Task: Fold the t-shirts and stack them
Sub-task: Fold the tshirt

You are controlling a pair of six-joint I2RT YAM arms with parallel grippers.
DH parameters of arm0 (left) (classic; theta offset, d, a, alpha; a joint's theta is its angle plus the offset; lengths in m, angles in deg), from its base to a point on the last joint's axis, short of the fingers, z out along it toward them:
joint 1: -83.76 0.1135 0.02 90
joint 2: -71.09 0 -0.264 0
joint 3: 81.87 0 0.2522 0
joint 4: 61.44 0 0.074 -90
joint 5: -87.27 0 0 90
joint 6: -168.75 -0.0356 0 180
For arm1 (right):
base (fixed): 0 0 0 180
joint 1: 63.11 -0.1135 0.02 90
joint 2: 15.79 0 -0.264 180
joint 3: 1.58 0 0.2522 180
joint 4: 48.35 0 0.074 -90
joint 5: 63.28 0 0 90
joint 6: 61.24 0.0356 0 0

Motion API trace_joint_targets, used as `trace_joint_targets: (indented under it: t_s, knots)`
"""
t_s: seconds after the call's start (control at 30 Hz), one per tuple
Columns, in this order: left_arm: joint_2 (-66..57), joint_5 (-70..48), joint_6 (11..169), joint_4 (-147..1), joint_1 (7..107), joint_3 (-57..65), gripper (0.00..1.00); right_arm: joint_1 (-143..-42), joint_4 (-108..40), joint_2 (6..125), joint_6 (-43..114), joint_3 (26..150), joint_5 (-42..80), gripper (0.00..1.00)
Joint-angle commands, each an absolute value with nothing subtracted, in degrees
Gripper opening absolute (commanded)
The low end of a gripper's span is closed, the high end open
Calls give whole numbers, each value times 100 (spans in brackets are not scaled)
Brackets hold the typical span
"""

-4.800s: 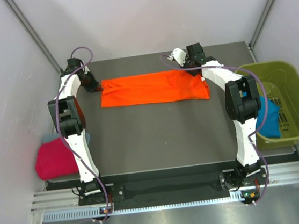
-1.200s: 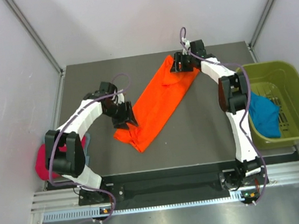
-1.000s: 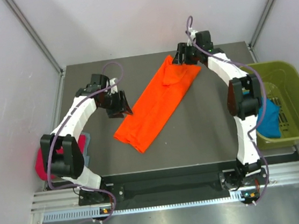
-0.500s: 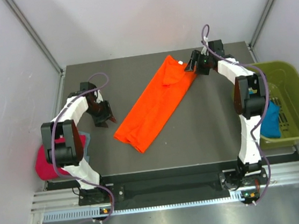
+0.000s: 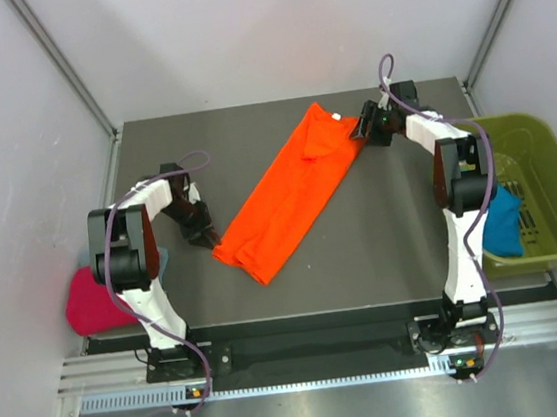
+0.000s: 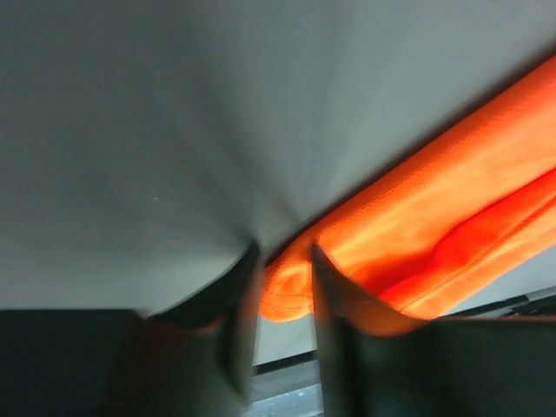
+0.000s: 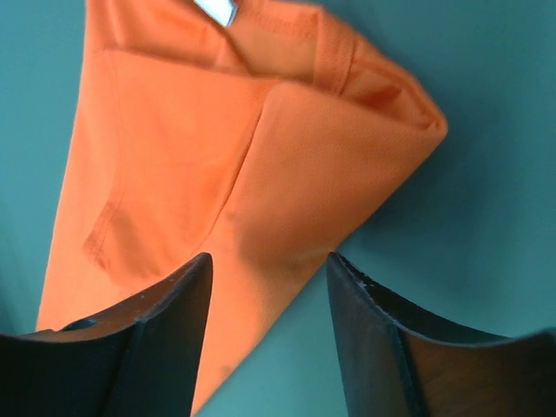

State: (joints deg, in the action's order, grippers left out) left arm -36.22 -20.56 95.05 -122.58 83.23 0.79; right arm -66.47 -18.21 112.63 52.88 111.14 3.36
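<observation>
Olive-green plastic bin at the dark table's right edge.

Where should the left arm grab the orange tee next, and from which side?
Probably the near-left hem corner of the orange t-shirt, coming in low from its left side: the folded strip lies flat and diagonal, and that corner pokes out toward the left gripper.

The orange t-shirt is made of soft, matt cloth, with stitched hems and a smooth white tag. The counter under it is seen as dark, smooth and matt. To the right of it, the olive-green bin is of slightly glossy plastic.
</observation>
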Motion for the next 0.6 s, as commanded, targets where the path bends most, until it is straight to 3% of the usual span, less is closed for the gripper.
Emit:
trace_joint_targets:
  t_s: [0.0,0.07,0.17,0.23,0.27,0.37,0.57]
  knots:
    - [-3693,-2163,9413,-12337,8332,97,29,-6601,-1824,11542,5346,11553,562,54]
    - [-3702,-2180,9422,-12337,8332,45,24,-6619,-1815,11674,5354,11712,615,44]
    - [-3676,-2242,9440,-12328,8324,-78,17,-6662,-1807,11832,5328,11914,720,42]
    - [-3632,-2286,9440,-12337,8315,-166,6,-6698,-1824,11894,5258,12028,756,33]
    - [-3588,-2321,9431,-12328,8306,-193,1,-6715,-1807,11956,5258,12063,825,23]
    - [-3491,-2374,9457,-12372,8315,-316,0,-6768,-1798,12035,5240,12230,931,9]
    - [-2930,-2777,9589,-12372,8052,-737,0,-6882,-1921,12517,5196,13047,993,0]
